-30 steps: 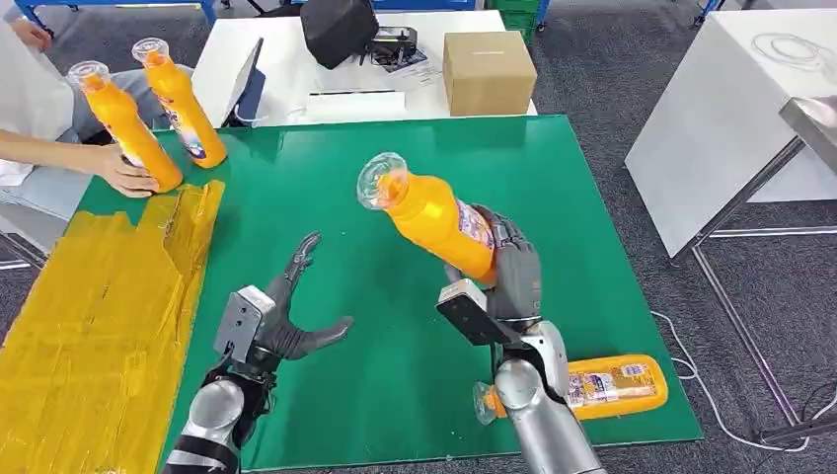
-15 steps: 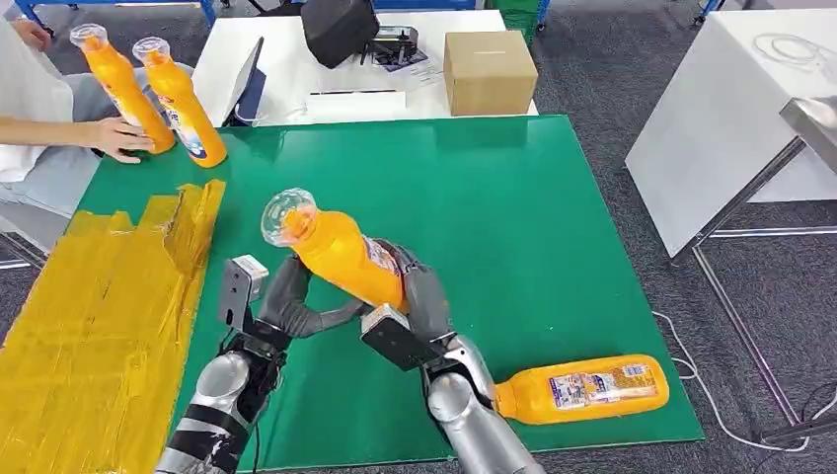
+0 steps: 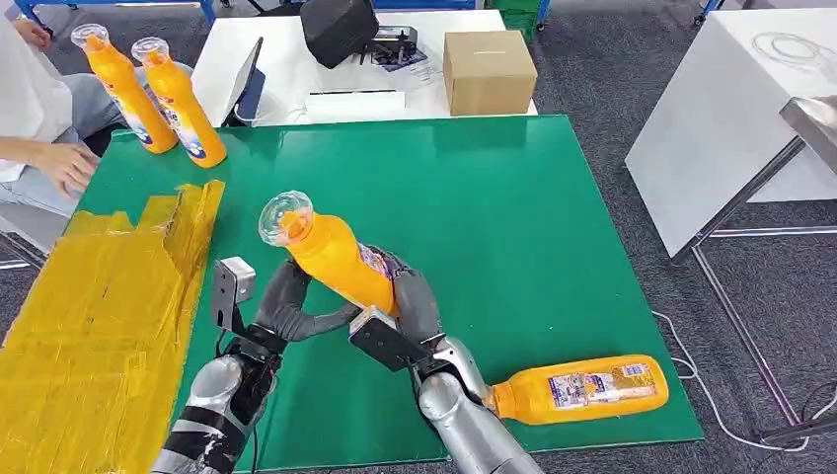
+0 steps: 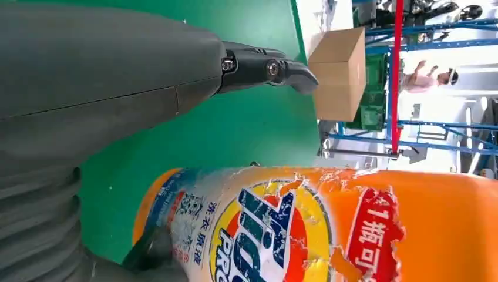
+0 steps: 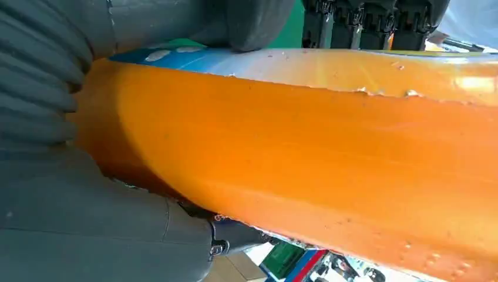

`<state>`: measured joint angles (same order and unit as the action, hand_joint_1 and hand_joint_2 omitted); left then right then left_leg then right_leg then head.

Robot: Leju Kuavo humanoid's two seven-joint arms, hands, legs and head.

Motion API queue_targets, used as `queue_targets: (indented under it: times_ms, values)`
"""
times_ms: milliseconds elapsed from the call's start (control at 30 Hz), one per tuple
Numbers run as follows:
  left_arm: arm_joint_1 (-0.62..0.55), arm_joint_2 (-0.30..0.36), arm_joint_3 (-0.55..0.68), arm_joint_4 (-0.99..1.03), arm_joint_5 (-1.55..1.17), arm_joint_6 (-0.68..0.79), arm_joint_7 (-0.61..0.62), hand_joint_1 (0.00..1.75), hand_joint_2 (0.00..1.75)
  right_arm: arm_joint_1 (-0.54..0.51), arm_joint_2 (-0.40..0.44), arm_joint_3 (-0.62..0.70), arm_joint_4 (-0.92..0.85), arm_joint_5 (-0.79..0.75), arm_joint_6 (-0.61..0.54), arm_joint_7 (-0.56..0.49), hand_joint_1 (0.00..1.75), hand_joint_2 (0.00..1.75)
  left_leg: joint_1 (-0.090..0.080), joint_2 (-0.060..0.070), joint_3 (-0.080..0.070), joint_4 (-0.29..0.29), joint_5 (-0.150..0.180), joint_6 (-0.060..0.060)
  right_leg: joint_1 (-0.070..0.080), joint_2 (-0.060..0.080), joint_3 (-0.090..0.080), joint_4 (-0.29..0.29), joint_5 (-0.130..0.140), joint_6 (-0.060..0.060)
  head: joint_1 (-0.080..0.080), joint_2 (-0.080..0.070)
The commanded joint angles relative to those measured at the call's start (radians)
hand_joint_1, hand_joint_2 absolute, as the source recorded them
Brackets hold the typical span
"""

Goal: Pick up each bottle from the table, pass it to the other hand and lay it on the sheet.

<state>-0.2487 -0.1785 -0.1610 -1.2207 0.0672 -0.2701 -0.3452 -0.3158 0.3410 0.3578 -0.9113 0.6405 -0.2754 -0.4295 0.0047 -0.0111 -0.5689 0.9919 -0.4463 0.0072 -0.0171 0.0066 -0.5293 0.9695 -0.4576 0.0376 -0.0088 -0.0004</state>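
In the lower middle of the head view I see my right hand [image 3: 410, 301] gripping the orange detergent bottle [image 3: 331, 252], tilted above the green desk [image 3: 513, 217]. My left hand [image 3: 286, 308] is spread just beside it, thumb under the bottle.

Glossy orange plastic bottle [image 3: 331, 255], smooth green mat [image 3: 494, 197], matt cardboard box [image 3: 488, 71].

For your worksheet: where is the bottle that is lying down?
In the head view, the lying bottle rests on the green mat's near right corner, beside the right arm.
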Motion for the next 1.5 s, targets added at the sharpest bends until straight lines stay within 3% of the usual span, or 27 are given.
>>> queue_targets:
  times_ms: [33, 400, 833, 1500]
  values:
    - [-0.037, 0.028, 0.003, 0.016, 0.032, -0.014, -0.009, 0.0, 1.75, -0.003, -0.053, -0.026, 0.074, -0.008, -0.017, -0.003, 1.75, 1.75, 0.001, -0.001, 0.002, -0.001, 0.0, 0.0, 0.001, -0.002, 0.003, -0.002, 0.0, -0.001, 0.0, 0.0]
    - [-0.036, 0.028, 0.004, 0.014, 0.033, -0.014, -0.008, 0.0, 1.75, -0.001, -0.053, -0.03, 0.069, -0.006, -0.013, -0.006, 1.75, 1.75, 0.002, -0.001, 0.004, 0.0, -0.001, -0.001, 0.003, -0.003, 0.006, -0.002, -0.001, -0.003, 0.0, 0.0]
    - [-0.016, 0.04, 0.014, 0.009, 0.028, -0.023, -0.016, 0.0, 1.75, 0.019, -0.119, -0.137, -0.049, 0.023, -0.046, 0.0, 1.75, 1.75, 0.0, 0.0, 0.001, 0.0, 0.0, 0.0, 0.001, -0.002, 0.002, -0.001, 0.0, -0.001, 0.0, 0.0]
    - [0.041, 0.033, -0.059, -0.052, 0.091, -0.12, -0.005, 0.0, 1.75, 0.001, -0.063, -0.115, -0.034, 0.085, -0.081, -0.007, 1.75, 1.75, 0.0, 0.0, 0.0, 0.0, 0.0, 0.0, 0.0, 0.0, 0.0, 0.0, 0.0, -0.001, 0.0, 0.0]
